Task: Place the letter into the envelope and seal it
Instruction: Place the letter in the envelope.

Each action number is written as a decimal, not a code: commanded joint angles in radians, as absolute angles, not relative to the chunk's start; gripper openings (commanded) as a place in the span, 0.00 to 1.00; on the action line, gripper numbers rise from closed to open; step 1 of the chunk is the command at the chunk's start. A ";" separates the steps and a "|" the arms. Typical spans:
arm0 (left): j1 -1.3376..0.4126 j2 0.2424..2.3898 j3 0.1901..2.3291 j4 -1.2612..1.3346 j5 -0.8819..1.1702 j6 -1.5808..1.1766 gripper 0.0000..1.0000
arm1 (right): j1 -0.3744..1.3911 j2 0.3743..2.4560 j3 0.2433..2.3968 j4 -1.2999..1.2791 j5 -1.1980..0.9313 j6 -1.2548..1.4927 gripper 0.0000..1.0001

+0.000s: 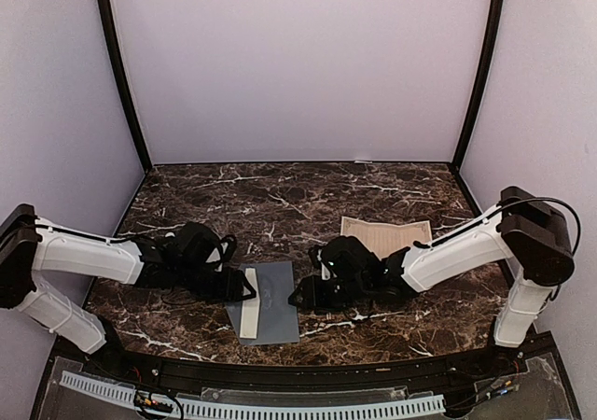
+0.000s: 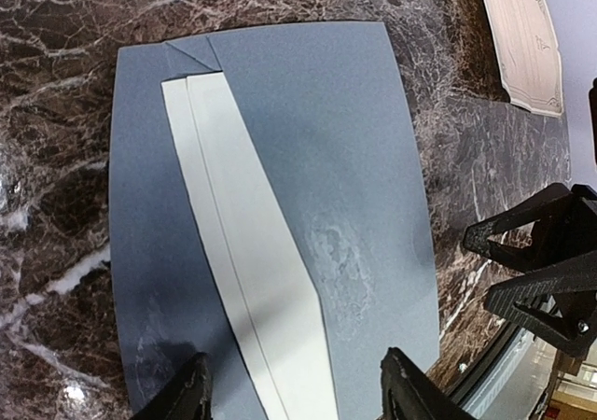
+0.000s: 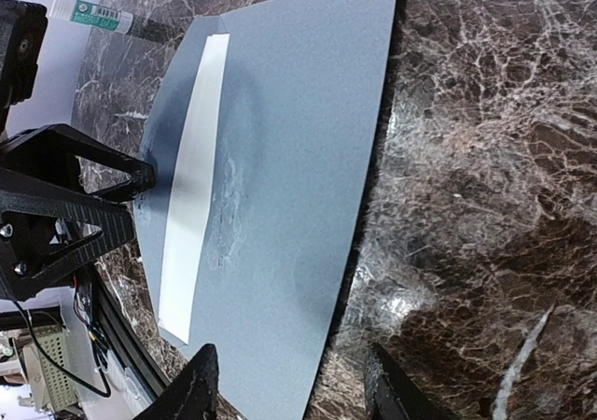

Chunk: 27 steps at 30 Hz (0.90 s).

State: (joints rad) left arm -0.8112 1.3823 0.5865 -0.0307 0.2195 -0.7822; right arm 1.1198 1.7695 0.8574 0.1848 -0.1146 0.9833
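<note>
count | grey-blue flat paper envelope (image 1: pixel 272 301): 1 | cream shallow tray: 1 | white letter partly in envelope: 1 | small white tube with green label (image 3: pixel 91 14): 1 | black two-finger grippers: 2, left gripper (image 2: pixel 297 383) + right gripper (image 3: pixel 291 380) | dark marble table (image 1: pixel 280 196): 1

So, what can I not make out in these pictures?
- Letter: in the top view part of it is hidden inside the envelope; in the left wrist view the bottom edge cuts it off.
- Envelope: in the left wrist view the bottom edge cuts off its near end.
- Tube: in the right wrist view the label is too small to read.
</note>
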 commanded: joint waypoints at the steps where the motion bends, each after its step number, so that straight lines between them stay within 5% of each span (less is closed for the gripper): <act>1: -0.815 1.409 0.571 -0.010 0.222 -0.790 0.61 | 1.132 1.791 0.889 0.202 -0.120 0.991 0.50; 27: -0.816 1.486 0.565 0.056 0.259 -0.796 0.44 | 1.133 1.871 0.948 0.206 -0.147 0.982 0.41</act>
State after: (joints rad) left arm -0.8108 1.4757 0.5804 0.0578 0.2462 -0.7959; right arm 1.1198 1.8500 0.9222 0.1848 -0.1379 0.9852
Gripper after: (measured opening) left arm 0.445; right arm 0.420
